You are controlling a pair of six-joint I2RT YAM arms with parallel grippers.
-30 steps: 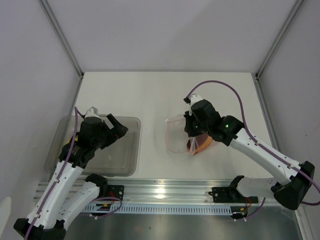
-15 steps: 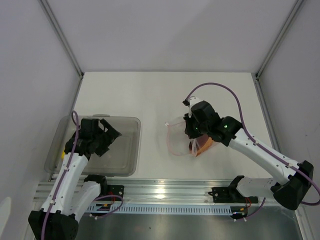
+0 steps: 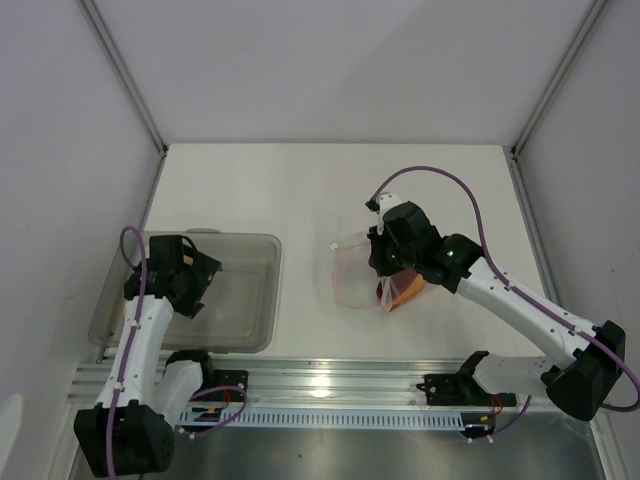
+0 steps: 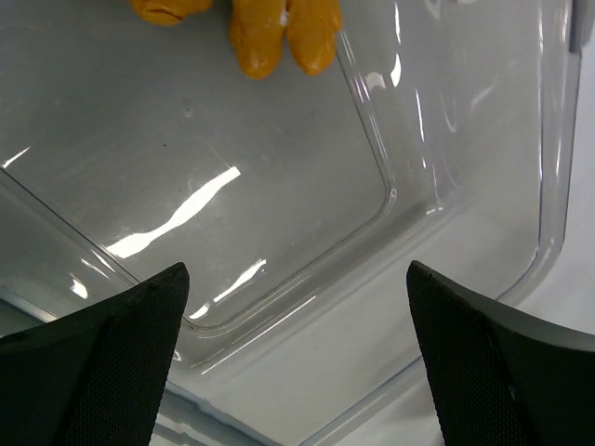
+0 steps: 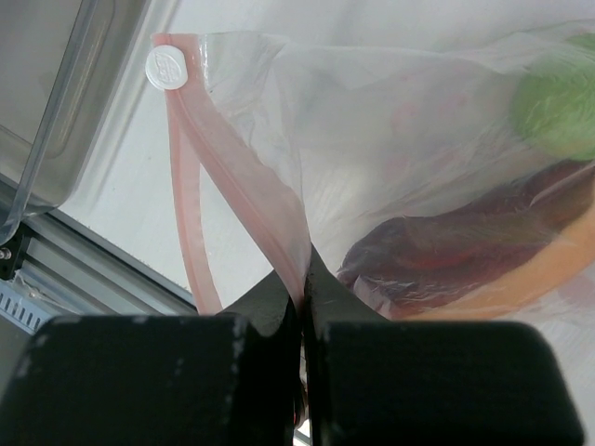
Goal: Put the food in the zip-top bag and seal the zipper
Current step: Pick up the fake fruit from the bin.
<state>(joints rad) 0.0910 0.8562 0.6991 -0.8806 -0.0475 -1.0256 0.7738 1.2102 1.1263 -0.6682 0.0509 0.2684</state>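
- where's the zip-top bag (image 3: 350,272)?
- right of centre in the overhead view, lime-green fruit (image 5: 558,111) and dark-red slice (image 5: 465,251) inside. right fingers (image 5: 299,316) pinched together on its zipper (image 5: 237,177).
- and the left fingers (image 3: 200,272)?
- spread wide over the grey bin (image 3: 255,300), lower left; yellow-orange pieces (image 4: 279,32) lie in it.

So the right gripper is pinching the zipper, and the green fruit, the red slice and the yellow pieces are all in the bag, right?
Not quite: the yellow pieces lie in the bin, not the bag, as the left wrist view shows. The rest stands: the right gripper pinches the zipper, and the green fruit and the red slice are in the bag.
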